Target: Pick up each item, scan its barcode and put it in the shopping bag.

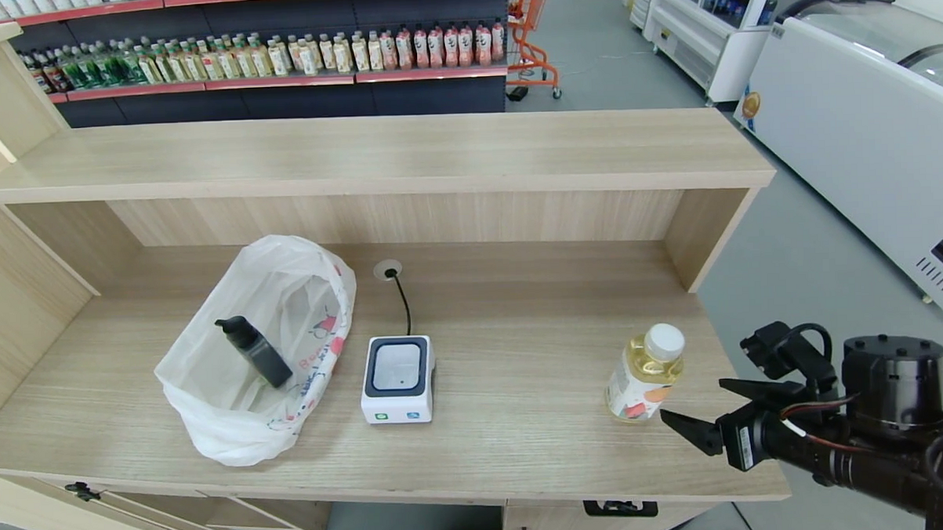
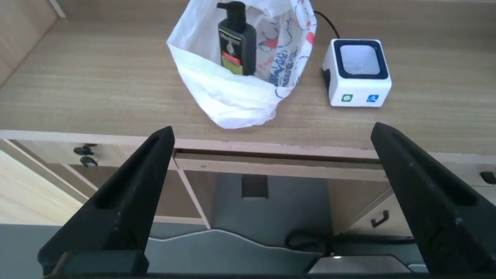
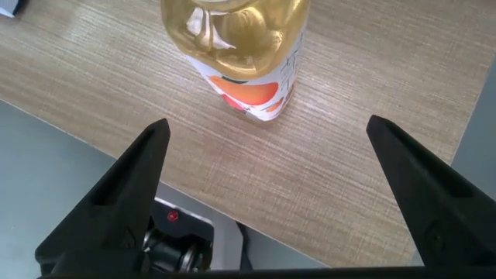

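The right gripper point(image 1: 700, 404) is spread wide, with the upright yellow drink bottle point(image 1: 646, 373) just ahead of its fingertips, untouched. If it approaches off-centre, one finger could nudge the tall bottle and topple it off the counter point(image 1: 522, 357) edge nearby. The left gripper point(image 2: 271, 136) is likewise spread and empty.

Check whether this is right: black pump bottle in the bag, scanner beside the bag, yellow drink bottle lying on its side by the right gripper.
Not lying: the yellow drink bottle stands upright by the right gripper, cap on top, as the head view shows. The black pump bottle in the bag and the scanner beside it are right.
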{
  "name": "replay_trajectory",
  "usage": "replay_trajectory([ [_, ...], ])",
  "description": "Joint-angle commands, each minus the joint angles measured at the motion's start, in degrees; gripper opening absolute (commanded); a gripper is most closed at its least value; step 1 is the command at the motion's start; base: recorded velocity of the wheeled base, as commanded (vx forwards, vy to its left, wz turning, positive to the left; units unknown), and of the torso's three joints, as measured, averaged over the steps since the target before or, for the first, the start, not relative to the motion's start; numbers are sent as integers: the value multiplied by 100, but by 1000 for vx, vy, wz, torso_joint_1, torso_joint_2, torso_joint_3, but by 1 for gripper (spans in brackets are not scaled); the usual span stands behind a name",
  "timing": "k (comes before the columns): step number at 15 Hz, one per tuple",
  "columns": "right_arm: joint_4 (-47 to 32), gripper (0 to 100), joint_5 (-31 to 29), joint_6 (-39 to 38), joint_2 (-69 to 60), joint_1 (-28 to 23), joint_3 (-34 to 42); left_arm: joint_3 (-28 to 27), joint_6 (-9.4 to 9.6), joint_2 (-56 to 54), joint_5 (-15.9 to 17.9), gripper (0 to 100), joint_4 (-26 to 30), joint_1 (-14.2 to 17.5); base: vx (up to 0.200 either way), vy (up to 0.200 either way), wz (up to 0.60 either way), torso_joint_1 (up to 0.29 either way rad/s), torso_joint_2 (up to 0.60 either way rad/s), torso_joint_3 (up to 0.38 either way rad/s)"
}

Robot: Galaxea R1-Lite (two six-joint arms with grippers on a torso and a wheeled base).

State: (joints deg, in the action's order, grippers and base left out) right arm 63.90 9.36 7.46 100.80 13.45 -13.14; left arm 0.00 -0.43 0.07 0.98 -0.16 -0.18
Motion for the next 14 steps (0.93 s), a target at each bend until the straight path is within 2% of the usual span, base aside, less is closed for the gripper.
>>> replay_trajectory([
  [1,140,100,13,1,361,88,-13,0,-1,1,-1,100,-2,1,0,0,0,0,0,0],
  [7,984,100,4,63,897,299,-92,0,-1,1,-1,100,-2,1,0,0,0,0,0,0],
  [14,1256,100,13,159,1293,308,-514,0,-1,1,-1,100,-2,1,0,0,0,0,0,0],
])
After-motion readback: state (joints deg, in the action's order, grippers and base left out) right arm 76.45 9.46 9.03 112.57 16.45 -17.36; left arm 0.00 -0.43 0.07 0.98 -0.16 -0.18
